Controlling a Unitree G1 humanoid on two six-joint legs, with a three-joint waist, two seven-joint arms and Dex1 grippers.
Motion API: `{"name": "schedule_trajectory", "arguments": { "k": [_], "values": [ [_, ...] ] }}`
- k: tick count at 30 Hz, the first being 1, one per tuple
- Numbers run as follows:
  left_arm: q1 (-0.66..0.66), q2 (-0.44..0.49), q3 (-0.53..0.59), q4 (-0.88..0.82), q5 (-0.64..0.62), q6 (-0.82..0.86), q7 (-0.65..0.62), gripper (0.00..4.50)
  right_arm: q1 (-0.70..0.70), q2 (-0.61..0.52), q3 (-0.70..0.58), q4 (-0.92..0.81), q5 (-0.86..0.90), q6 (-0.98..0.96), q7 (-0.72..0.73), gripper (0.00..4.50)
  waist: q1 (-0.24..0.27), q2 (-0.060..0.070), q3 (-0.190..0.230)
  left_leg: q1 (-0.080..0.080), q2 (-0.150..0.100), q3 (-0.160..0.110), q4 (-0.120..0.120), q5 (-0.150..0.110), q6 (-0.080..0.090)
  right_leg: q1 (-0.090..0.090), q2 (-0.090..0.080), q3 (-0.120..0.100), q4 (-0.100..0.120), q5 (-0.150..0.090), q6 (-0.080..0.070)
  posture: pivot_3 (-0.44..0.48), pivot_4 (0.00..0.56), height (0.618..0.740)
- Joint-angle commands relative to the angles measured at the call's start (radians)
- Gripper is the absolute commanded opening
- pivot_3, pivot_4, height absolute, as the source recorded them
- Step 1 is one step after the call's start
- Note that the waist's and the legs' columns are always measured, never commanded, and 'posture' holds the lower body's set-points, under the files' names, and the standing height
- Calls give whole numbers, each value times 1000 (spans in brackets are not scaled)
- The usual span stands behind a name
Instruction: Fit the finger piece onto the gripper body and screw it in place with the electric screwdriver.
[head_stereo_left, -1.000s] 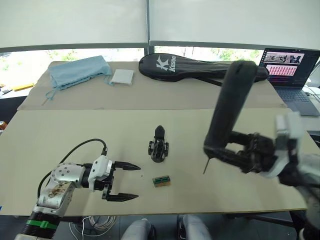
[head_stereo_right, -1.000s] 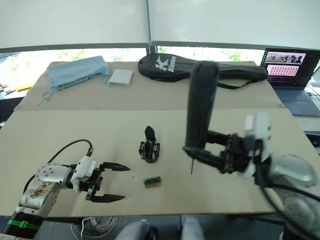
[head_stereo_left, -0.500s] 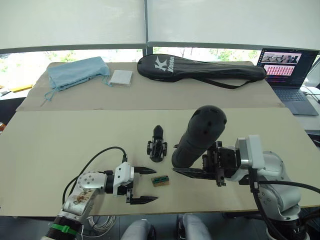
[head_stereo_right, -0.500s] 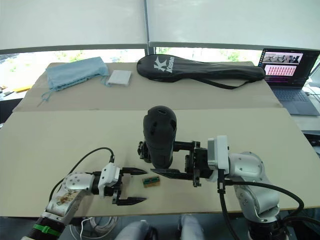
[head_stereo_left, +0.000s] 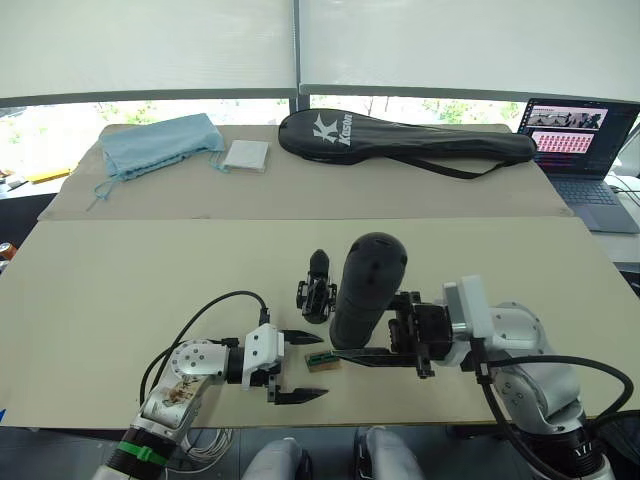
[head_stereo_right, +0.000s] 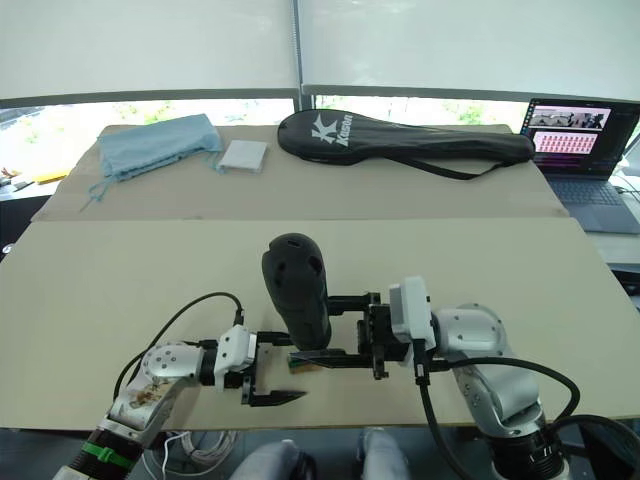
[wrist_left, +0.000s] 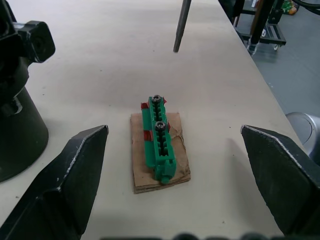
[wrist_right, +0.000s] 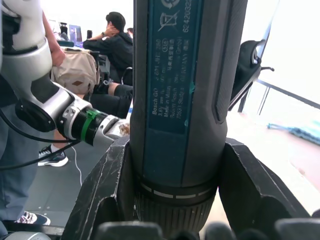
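Note:
The gripper body stands on the tan table, one pointed finger sticking up; its round base shows in the left wrist view. The finger piece is that pointed finger. My right gripper is shut on the electric screwdriver, held upright just right of the gripper body. The screwdriver's barrel sits between both pads. Its silver bit hangs above the table. My left gripper is open, its fingers either side of a small tan-and-green block.
A black racket bag, a blue cloth and a white pad lie on the far table. A laptop sits at the far right. Seated people show beyond the table's edge in the right wrist view.
My right gripper has swung the screwdriver from the right side in to the middle, beside the gripper body. My left gripper has moved right, up to the tan-and-green block.

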Motion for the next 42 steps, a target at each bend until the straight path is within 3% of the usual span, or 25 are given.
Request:
{"name": "schedule_trajectory", "arguments": {
  "k": [1, 42],
  "values": [
    [-2, -11, -29, 15, 10, -1, 3, 4500, -19, 8, -2, -13, 6, -55, -3, 1916, 1, 0, 0, 0, 0, 0, 0, 0, 0, 0, 0, 0, 0, 0, 0, 0, 150, 740],
    [30, -31, -49, 28, 26, -8, 54, 4500, -45, -2, 46, 92, -28, -114, 12, 1916, 9, 0, -1, 0, 0, 0, 1, -1, 2, 0, -1, 0, 0, 0, 0, 0, 150, 740]
  ]
}}
